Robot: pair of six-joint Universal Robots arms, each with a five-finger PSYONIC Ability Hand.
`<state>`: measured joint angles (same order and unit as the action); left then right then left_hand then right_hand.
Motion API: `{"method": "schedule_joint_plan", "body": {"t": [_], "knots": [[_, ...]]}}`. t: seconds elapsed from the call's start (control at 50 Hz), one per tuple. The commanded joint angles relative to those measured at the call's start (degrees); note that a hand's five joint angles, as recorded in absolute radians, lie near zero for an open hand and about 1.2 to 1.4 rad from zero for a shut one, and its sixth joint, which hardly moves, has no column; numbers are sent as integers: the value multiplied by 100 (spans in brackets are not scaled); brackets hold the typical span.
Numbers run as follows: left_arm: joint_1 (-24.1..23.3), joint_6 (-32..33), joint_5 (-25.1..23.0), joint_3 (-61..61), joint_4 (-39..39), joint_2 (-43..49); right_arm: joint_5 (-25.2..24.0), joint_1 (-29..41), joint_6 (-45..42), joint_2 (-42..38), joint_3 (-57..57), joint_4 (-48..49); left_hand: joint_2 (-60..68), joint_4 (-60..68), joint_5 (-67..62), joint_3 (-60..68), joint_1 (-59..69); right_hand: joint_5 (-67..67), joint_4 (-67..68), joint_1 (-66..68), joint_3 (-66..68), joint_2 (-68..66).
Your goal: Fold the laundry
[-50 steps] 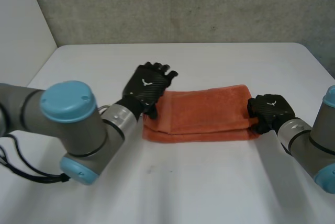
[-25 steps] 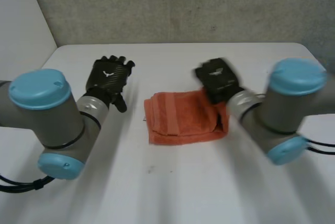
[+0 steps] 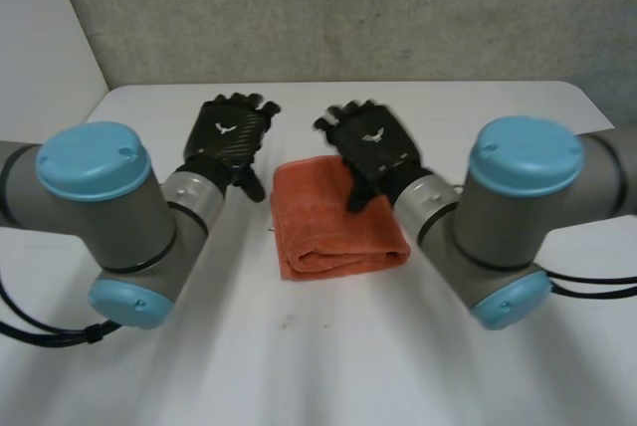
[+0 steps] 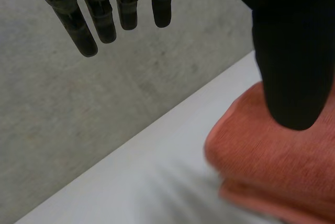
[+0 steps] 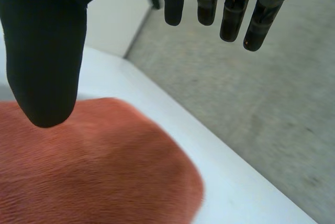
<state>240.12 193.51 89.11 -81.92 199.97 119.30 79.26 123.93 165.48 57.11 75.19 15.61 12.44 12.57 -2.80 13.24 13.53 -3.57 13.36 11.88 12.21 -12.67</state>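
An orange towel [image 3: 323, 222] lies folded into a small thick rectangle at the middle of the white table [image 3: 328, 346]. My left hand [image 3: 231, 137] hovers just beyond the towel's far left corner, open, fingers straight and holding nothing. My right hand [image 3: 373, 145] hangs over the towel's far right part, open too, with its thumb pointing down toward the cloth. In the left wrist view the towel [image 4: 277, 166] lies beside my thumb [image 4: 290, 51]. In the right wrist view the towel [image 5: 89, 166] spreads under my thumb [image 5: 44, 46], and the fingers [image 5: 230, 9] stand straight above the table's far edge.
A grey wall [image 3: 338, 8] runs behind the table's far edge. A white panel [image 3: 40, 58] stands at the far left. Bare table surrounds the towel on all sides.
My right hand carried the towel's right end over to the left, folding it in half, then let go and opened. My left hand moved left.
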Motion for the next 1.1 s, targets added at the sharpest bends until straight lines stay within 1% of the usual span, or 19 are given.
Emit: {"method": "schedule_joint_plan", "body": {"t": [0.02, 0.08, 0.1, 0.16, 0.28, 0.32, 0.42, 0.46, 0.52, 0.54, 0.6, 0.66, 0.68, 0.76, 0.78, 0.84, 0.86, 0.94, 1.1], "knots": [[-395, -797, -324, 792, -230, 629, 29, -421, 1029, 90, -83, -452, 13, 0, 23, -67, -96, 357, -336, -188, -221, 267], [-475, -929, -307, 932, -441, 849, -6, -492, 1056, -155, -276, -690, 13, 0, 23, -67, -96, 357, -336, -188, -221, 267], [-475, -938, -298, 959, -493, 910, -33, -501, 1056, -426, -416, -848, 29, 17, 6, -50, -79, 357, -336, -188, -221, 267], [-475, -947, -237, 1020, -730, 1165, -33, -501, 1056, -753, -663, -1121, 30, 17, 6, -50, -79, 357, -336, -188, -221, 267], [-379, -912, 53, 1065, -1178, 1578, -33, -510, 995, -1518, -1357, -1850, -71, -83, 107, -151, -180, 357, -336, -188, -221, 267], [-369, -903, 71, 1047, -1215, 1587, -24, -510, 969, -1685, -1568, -2035, -88, -101, 124, -168, -197, 357, -336, -188, -221, 267], [-308, -877, 54, 906, -1294, 1439, -59, -510, 986, -1580, -1745, -2176, -122, -134, 157, -202, -230, 357, -336, -188, -221, 267], [-308, -877, 54, 897, -1302, 1368, -68, -510, 1012, -1440, -1736, -2168, -122, -134, 157, -202, -230, 357, -336, -188, -221, 267], [-308, -877, 27, 906, -1294, 868, -42, -510, 1056, -992, -1736, -2150, -122, -134, 157, -202, -230, 357, -336, -188, -221, 267], [-308, -877, 27, 906, -1294, 754, -42, -510, 1056, -991, -1736, -2150, -122, -134, 157, -202, -230, 357, -336, -188, -221, 267], [-308, -877, 27, 985, -1302, 218, 46, -650, 1083, -159, -1622, -2054, -139, -151, 174, -218, -247, 357, -336, -188, -221, 267], [-290, -885, 27, 1020, -1302, -265, 125, -730, 1144, 143, -1560, -2001, -139, -151, 174, -218, -247, 357, -336, -188, -221, 267], [-229, -885, 36, 1038, -1320, -589, 360, -877, 1283, 630, -1395, -1896, -139, -151, 174, -218, -247, 357, -336, -188, -221, 267], [236, -885, 36, 1047, -1574, -1408, 801, -1264, 1320, 1449, -1043, -1720, -139, -151, 174, -218, -247, 357, -336, -188, -221, 267], [463, -877, 27, 1056, -1792, -1679, 802, -1266, 1320, 1452, -1042, -1719, -139, -151, 174, -218, -247, 357, -336, -188, -221, 267], [720, -877, 27, 1091, -2215, -1998, 872, -1590, 1215, 2057, -665, -1579, -139, -151, 174, -218, -247, 357, -336, -188, -221, 267], [781, -885, 19, 1091, -2451, -2146, 864, -1634, 1180, 2146, -586, -1570, -139, -151, 174, -218, -247, 357, -336, -188, -221, 267], [870, -894, 1, 951, -2786, -2323, 846, -1775, 995, 2463, -225, -1570, -189, -201, 224, -269, -297, 357, -336, -188, -221, 267], [861, -894, -34, 625, -2726, -2640, 662, -1810, 898, 2612, 109, -1561, -189, -202, 225, -269, -298, 357, -336, -188, -221, 267]]}}
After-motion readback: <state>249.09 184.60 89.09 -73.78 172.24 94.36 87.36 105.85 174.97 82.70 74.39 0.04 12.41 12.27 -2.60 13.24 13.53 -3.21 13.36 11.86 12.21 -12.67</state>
